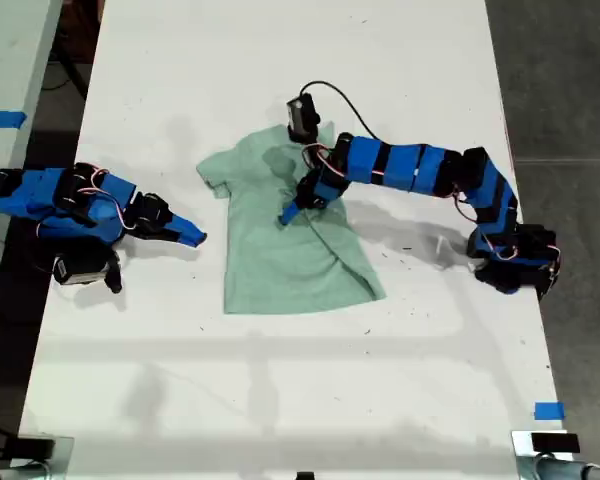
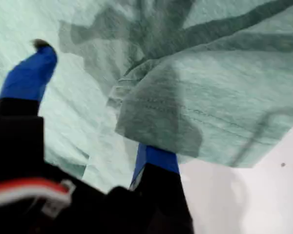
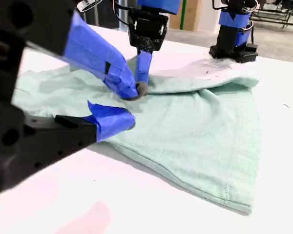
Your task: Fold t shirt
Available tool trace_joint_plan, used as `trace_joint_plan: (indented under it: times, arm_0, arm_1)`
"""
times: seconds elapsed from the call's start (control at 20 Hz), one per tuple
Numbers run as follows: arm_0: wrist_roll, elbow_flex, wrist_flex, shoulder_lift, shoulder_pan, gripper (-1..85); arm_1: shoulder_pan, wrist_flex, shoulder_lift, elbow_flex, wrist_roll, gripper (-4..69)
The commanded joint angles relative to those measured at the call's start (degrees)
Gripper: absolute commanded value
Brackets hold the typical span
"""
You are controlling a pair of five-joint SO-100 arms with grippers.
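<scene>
My first gripper [image 1: 292, 212] is down on the t shirt [image 1: 280, 270], its jaws spread with one finger under a doubled fold of the mint cloth and the other blue finger [image 2: 29, 73] raised clear above it (the first wrist view shows the fold draped over the lower finger, not pinched). In the exterior view this arm reaches in from the view's right, its base near the right edge of the white surface [image 1: 280, 400].

My second gripper [image 1: 185, 233] hovers above the surface at the exterior view's left, just beside the shirt's edge; its blue fingers [image 3: 107, 119] are nearly shut with nothing between them.

The t shirt lies mid-surface, collar end toward the far side of the exterior view, one sleeve sticking out toward the view's left. The other side is folded inward over the body, leaving a diagonal crease running to the hem.
</scene>
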Motion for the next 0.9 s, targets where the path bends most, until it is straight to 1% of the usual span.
trace_joint_plan:
  times: [0.0,0.05,0.1,0.15,0.3,0.35,0.45,0.5,0.65,0.7,0.75,0.85]
  arm_0:
    - [0.0,1.1,-0.3,0.3,0.2,5.7]
    - [0.0,1.1,-0.3,0.3,0.2,5.7]
    - [0.0,1.1,-0.3,0.3,0.3,5.7]
    - [0.0,1.1,-0.3,0.3,0.3,5.7]
    - [0.0,1.1,-0.3,0.3,0.2,5.8]
    - [0.0,1.1,-0.3,0.3,0.2,5.8]
    - [0.0,1.1,-0.3,0.3,0.2,5.7]
    - [0.0,1.1,-0.3,0.3,0.2,5.7]
    - [-0.1,1.1,-0.4,0.3,0.1,5.4]
    - [-0.4,1.1,-0.4,0.3,0.1,5.1]
    - [-0.4,1.2,-0.4,0.3,-0.2,4.4]
    - [-0.5,1.2,-0.4,0.3,-0.5,3.5]
  arm_1:
    - [0.9,5.3,8.2,-4.1,-0.3,31.2]
    - [1.7,9.1,12.1,-4.1,0.8,30.5]
    - [2.8,14.4,16.6,-4.1,3.0,29.7]
    - [3.8,17.3,23.6,-0.3,4.5,29.5]
    - [3.4,17.5,54.1,22.2,10.5,28.8]
    - [2.5,17.5,65.7,31.6,14.4,28.5]
    - [-1.4,15.8,90.6,53.0,24.3,27.4]
    - [-5.2,13.4,102.5,64.4,27.7,25.9]
    - [-16.3,5.0,135.2,99.2,35.2,22.5]
    - [-19.2,3.9,146.1,109.4,37.6,20.9]
    - [-22.1,3.7,147.0,115.0,40.2,20.5]
    - [-23.7,1.3,146.8,120.8,39.6,20.6]
